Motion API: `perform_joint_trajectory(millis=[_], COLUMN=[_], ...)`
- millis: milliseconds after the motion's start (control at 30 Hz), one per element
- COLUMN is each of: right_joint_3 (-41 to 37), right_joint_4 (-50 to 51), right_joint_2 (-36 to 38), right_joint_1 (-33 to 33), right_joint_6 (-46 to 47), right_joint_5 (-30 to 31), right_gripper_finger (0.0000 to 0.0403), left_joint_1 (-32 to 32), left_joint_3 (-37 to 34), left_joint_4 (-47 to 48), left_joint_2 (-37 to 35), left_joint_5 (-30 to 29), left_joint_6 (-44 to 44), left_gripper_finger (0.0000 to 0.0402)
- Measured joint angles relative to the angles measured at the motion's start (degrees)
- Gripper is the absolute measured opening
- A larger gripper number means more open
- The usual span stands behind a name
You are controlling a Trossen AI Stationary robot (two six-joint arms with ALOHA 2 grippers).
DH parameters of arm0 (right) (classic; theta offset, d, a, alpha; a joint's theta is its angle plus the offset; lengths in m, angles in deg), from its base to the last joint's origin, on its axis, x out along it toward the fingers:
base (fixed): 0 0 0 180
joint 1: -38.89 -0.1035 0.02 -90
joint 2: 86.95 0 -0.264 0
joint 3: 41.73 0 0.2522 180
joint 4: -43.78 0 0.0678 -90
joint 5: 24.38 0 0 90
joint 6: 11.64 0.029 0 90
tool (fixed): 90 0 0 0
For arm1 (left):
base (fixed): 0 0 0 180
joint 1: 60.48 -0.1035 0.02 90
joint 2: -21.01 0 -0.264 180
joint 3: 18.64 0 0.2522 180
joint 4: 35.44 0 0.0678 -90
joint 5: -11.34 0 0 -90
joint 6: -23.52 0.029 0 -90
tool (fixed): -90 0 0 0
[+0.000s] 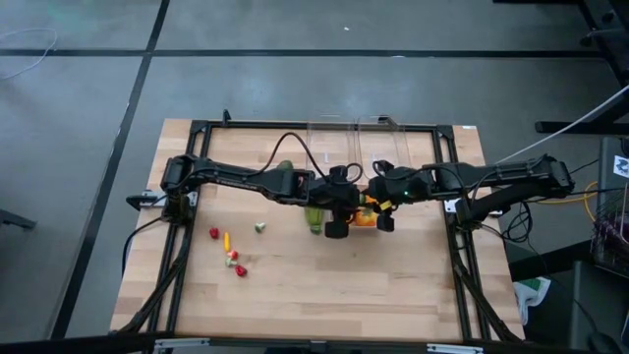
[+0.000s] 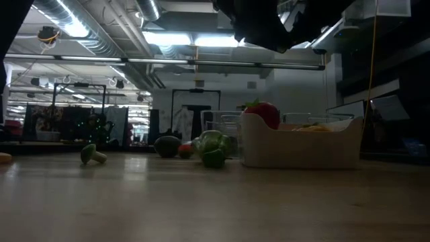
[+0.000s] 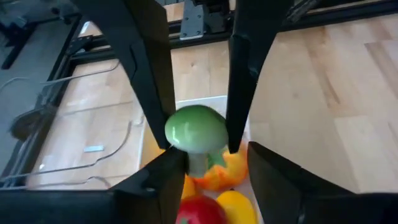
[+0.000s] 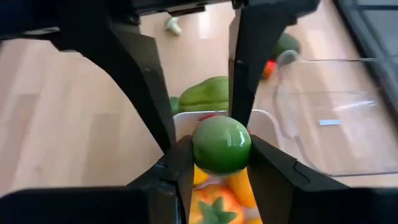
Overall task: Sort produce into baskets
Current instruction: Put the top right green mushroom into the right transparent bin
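Both grippers meet mid-table over the whitish shallow plastic tub (image 2: pixel 299 144), likely a handover. Left gripper (image 3: pixel 199 134) and right gripper (image 4: pixel 219 149) each have jaws closed narrow on the same glossy green round toy piece (image 4: pixel 222 144), held above the tub's fruit as it passes from left to right. Clear tubs (image 1: pixel 359 143) sit behind; small bits (image 1: pixel 232 254) lie loose on the table (image 1: pixel 295 295).

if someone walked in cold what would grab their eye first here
The two grippers meeting over the whitish tub mid-table: the left gripper and right gripper both appear to pinch one glossy green mushroom-like toy. Under it the tub already holds orange, yellow and red pieces. A scatter of tiny red and yellow bits lies on the bare wood toward the left arm's side.
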Motion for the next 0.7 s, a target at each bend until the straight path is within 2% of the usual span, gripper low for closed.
perform_joint_trajectory(millis=[133,200,300,467,700], right_joint_3=[0.0,0.0,0.1,0.1,0.1], right_joint_4=[1.9,4.2,7.1,12.9,14.1], right_joint_2=[0.0,0.0,0.0,0.0,0.0], right_joint_1=[0.0,0.3,1.6,5.6,14.8], right_joint_6=[-2.5,-2.9,-2.7,-2.7,-4.1], right_joint_5=[6.6,12.2,16.3,17.1,16.8], right_gripper_finger=[0.0127,0.0127,0.0127,0.0127,0.0127], left_joint_1=[-0.8,-1.2,-1.4,-3.4,-3.3], left_joint_3=[0.0,0.0,0.0,0.0,0.0], left_joint_4=[1.7,3.6,4.7,6.3,6.2], left_joint_2=[-0.1,-0.1,-0.1,-0.1,-0.1], left_joint_5=[-0.7,0.6,1.4,0.3,0.6], left_joint_6=[-0.1,-0.4,-0.5,-1.5,-2.3], left_gripper_finger=[0.0177,0.0177,0.0178,0.0178,0.0178])
